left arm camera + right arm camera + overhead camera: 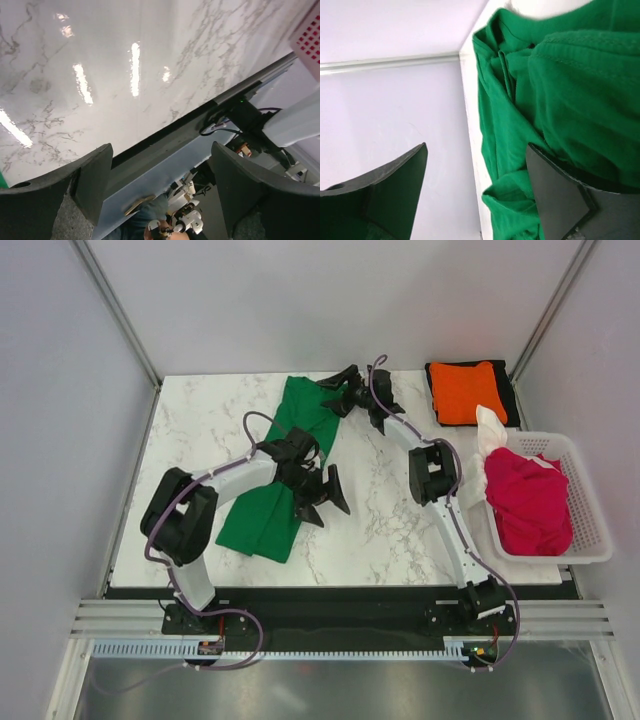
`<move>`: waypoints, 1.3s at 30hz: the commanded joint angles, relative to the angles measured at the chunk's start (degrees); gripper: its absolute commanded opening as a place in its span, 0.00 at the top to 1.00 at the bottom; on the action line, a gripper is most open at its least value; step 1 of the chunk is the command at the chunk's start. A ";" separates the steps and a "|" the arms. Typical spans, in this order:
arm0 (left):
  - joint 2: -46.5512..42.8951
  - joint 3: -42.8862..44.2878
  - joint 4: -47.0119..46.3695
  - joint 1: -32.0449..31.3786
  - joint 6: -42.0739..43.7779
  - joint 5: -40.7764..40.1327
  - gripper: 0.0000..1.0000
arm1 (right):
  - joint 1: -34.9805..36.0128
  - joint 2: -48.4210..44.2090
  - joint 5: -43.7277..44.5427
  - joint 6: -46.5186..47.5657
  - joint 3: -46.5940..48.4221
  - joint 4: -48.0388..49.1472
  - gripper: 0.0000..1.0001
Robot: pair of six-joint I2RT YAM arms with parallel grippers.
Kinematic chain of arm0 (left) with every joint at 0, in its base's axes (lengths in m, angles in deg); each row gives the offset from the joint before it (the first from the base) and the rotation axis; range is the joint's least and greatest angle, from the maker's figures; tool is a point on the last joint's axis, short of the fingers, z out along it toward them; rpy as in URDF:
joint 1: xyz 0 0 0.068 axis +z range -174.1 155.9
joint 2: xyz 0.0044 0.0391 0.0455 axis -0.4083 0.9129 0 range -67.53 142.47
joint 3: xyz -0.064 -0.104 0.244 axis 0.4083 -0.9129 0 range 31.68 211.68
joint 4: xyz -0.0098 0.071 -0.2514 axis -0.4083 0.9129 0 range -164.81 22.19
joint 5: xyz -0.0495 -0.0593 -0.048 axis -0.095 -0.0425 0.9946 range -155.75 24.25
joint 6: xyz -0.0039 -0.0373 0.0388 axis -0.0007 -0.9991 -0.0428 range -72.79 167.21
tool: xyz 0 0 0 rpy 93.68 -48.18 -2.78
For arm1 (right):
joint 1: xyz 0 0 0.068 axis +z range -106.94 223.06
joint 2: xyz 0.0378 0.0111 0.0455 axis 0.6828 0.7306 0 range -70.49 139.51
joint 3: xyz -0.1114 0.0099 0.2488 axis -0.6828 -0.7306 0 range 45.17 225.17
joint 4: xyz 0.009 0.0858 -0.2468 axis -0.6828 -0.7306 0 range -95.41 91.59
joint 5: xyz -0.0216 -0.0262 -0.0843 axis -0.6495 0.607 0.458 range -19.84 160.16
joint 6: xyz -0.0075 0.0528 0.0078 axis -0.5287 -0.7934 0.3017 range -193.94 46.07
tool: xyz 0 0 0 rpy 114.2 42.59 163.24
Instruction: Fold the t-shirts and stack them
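The orange t-shirt (467,392) mostly covers the black t-shirt (511,390).

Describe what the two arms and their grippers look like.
Both the left arm and right arm have pale grey links, bulky black joints and a purple cable looping alongside. The left gripper and right gripper each carry two matte black, wedge-shaped fingers.
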 commanded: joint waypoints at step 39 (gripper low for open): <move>-59.47 -9.21 23.71 9.08 11.23 -51.16 0.06 | 39.60 -60.04 14.66 23.42 -81.32 -16.40 0.35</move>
